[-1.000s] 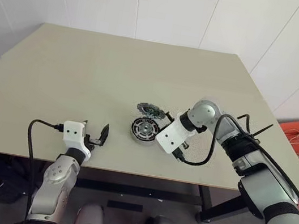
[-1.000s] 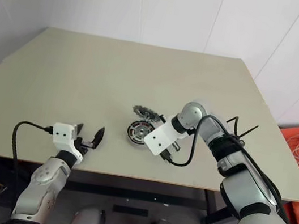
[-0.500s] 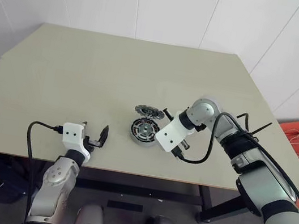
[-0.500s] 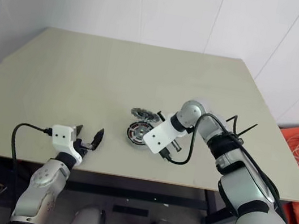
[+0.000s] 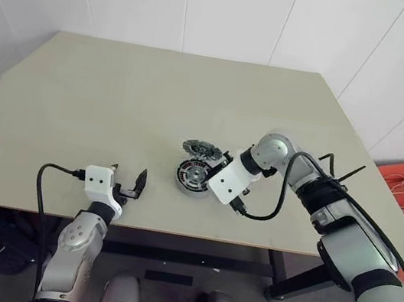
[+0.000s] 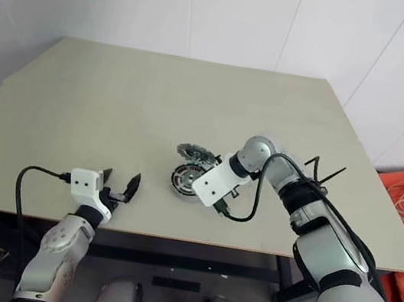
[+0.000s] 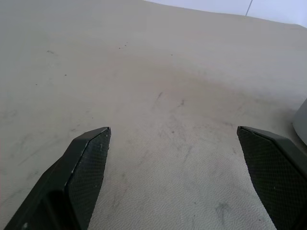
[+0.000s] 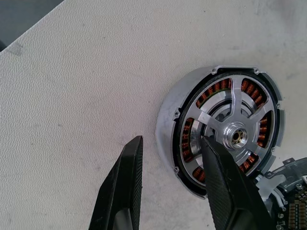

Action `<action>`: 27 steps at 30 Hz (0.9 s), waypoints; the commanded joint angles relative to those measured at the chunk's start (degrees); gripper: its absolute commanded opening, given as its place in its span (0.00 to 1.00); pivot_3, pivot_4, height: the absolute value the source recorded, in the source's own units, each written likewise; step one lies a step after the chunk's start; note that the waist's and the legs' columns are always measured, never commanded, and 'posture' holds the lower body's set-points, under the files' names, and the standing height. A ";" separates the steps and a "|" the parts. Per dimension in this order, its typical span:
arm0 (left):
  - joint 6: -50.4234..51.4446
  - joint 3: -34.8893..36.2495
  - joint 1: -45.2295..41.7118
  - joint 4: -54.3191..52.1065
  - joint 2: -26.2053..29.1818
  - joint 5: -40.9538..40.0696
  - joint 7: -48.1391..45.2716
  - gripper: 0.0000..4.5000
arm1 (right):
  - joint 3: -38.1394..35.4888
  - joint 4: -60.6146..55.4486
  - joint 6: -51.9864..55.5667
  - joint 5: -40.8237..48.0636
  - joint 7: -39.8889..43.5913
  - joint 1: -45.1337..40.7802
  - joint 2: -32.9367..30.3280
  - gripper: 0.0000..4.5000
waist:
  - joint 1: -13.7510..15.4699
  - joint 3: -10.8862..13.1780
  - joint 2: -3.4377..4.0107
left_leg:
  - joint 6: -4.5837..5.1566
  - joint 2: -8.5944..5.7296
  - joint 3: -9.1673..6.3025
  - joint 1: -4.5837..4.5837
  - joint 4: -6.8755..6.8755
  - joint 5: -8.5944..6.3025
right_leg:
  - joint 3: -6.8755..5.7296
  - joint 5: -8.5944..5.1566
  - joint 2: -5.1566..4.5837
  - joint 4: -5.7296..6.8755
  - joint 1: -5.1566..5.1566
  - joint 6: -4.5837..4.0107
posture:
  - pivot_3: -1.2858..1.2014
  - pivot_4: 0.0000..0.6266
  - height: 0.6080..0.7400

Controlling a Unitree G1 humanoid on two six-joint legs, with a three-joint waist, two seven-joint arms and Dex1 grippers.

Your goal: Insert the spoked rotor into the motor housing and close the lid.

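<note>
Rotor (image 8: pixel 233 125) sits seated in the housing (image 8: pixel 169 128) beneath the right gripper (image 8: pixel 172 158), whose partly parted fingers should lift clear before fetching the lid (image 5: pixel 202 149) just beyond.

One motor housing (image 8: pixel 218 132) is seen on the one table (image 5: pixel 118 98). One spoked rotor (image 8: pixel 235 129) is seen inside it. One lid (image 5: pixel 201 148) is seen just beside it.
</note>
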 commanded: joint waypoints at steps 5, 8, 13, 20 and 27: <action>-0.41 -0.13 -0.42 -2.03 -0.10 -0.47 0.22 1.00 | -0.52 1.46 0.04 -2.06 -0.87 -2.05 1.08 0.47 | 0.01 0.00 0.00 | 0.00 0.00 0.00 0.00 0.00 0.00 | 0.00 0.00 0.00 0.00 0.00 0.00 | 0.52 0.00 1.00; -0.54 -0.12 -0.41 -1.92 -0.21 -0.45 0.31 1.00 | -0.45 2.17 0.07 -2.52 -0.83 -2.33 1.38 0.43 | -0.01 0.00 0.00 | 0.00 0.01 0.00 0.01 0.00 0.00 | 0.00 0.00 0.00 0.00 0.00 0.00 | 0.52 0.00 1.00; -1.06 0.06 -0.46 -1.30 -0.28 -0.47 0.24 1.00 | -0.63 1.75 0.56 -2.29 0.07 -2.52 1.07 0.13 | -0.02 0.00 0.00 | 0.00 0.01 0.00 0.02 0.00 0.00 | 0.00 0.00 0.00 0.01 0.01 0.00 | 0.52 0.00 1.00; -1.59 0.18 -0.75 -0.36 -0.33 -0.53 -0.06 1.00 | -1.81 -0.07 1.65 -1.59 -0.28 -2.04 0.38 0.00 | -0.09 0.00 0.00 | 0.00 0.02 0.00 0.05 0.00 0.00 | 0.00 0.00 0.01 0.04 0.00 0.00 | 0.52 0.00 1.00; -1.60 0.11 -0.89 -0.09 -0.40 -0.68 -0.20 1.00 | -5.53 -14.35 16.65 3.24 4.47 2.70 -4.35 0.00 | 0.28 0.02 0.03 | 0.00 0.01 0.00 0.00 0.00 0.00 | 0.00 0.01 0.00 0.02 0.00 -0.01 | 0.52 0.00 1.00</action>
